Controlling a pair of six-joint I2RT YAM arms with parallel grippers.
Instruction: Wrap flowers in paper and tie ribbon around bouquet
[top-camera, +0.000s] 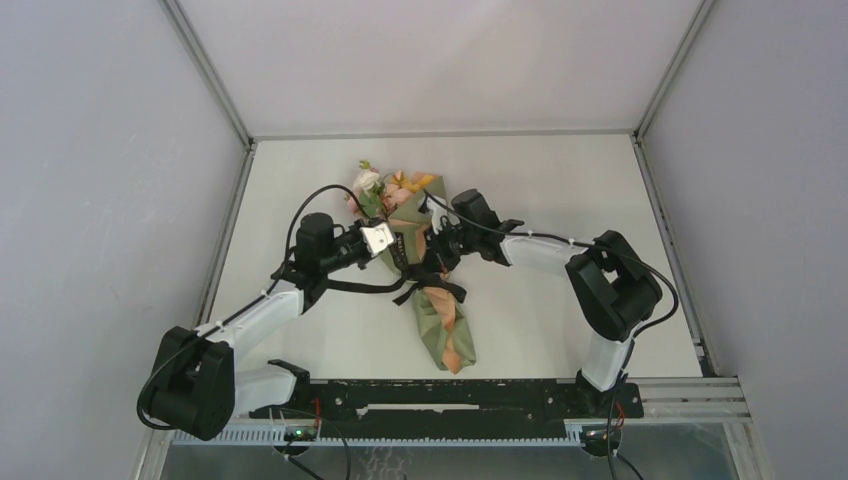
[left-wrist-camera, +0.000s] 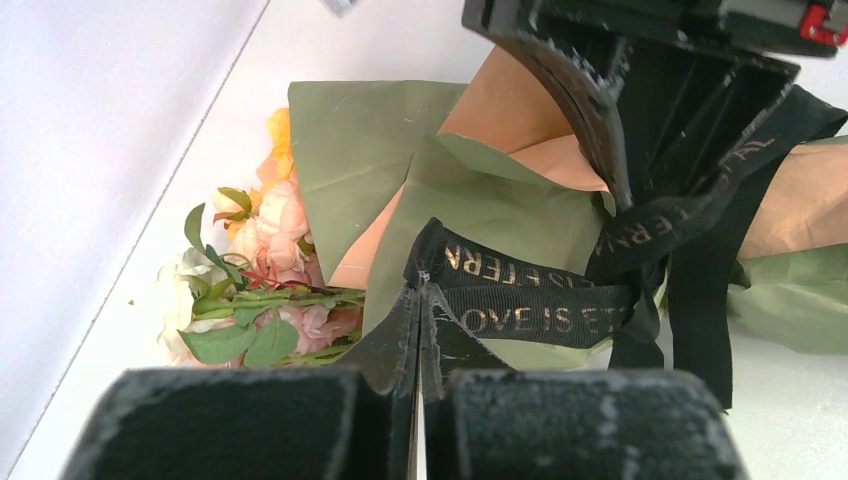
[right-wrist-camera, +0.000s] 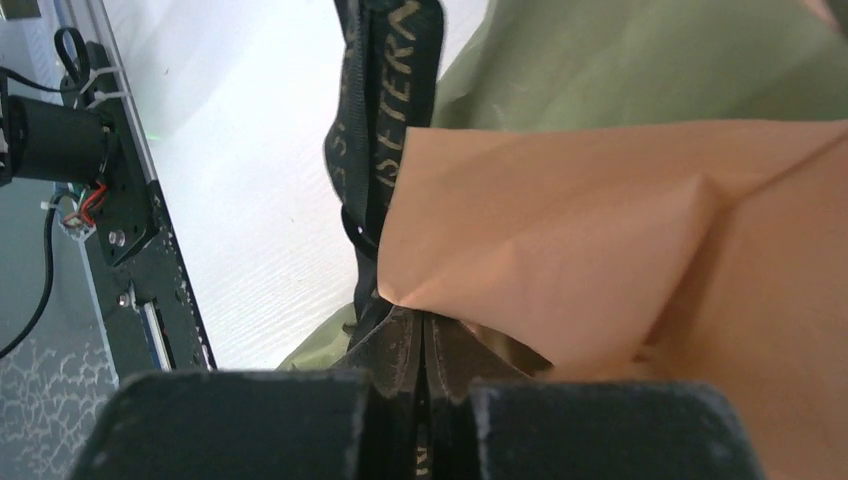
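Note:
The bouquet (top-camera: 432, 300) lies on the white table, its pink, white and yellow flowers (top-camera: 375, 185) at the far end and its paper (top-camera: 445, 340) cone tapering toward me. A black ribbon (top-camera: 432, 290) with gold lettering crosses its middle. My left gripper (top-camera: 398, 243) is shut on a ribbon (left-wrist-camera: 540, 300) loop just left of the cone, beside the flowers (left-wrist-camera: 270, 270) and the olive paper (left-wrist-camera: 470, 190). From the right, my right gripper (top-camera: 437, 243) is shut on the ribbon (right-wrist-camera: 388, 110) under a peach fold of paper (right-wrist-camera: 600, 220). Both sets of jaws, left gripper (left-wrist-camera: 421, 295) and right gripper (right-wrist-camera: 424, 322), pinch ribbon.
A black mounting rail (top-camera: 450, 395) runs along the near table edge and shows again as the rail (right-wrist-camera: 130, 220) in the right wrist view. Grey walls and metal frame posts (top-camera: 215, 80) enclose the table on three sides. The right gripper's body (left-wrist-camera: 660, 90) hangs close above the bouquet.

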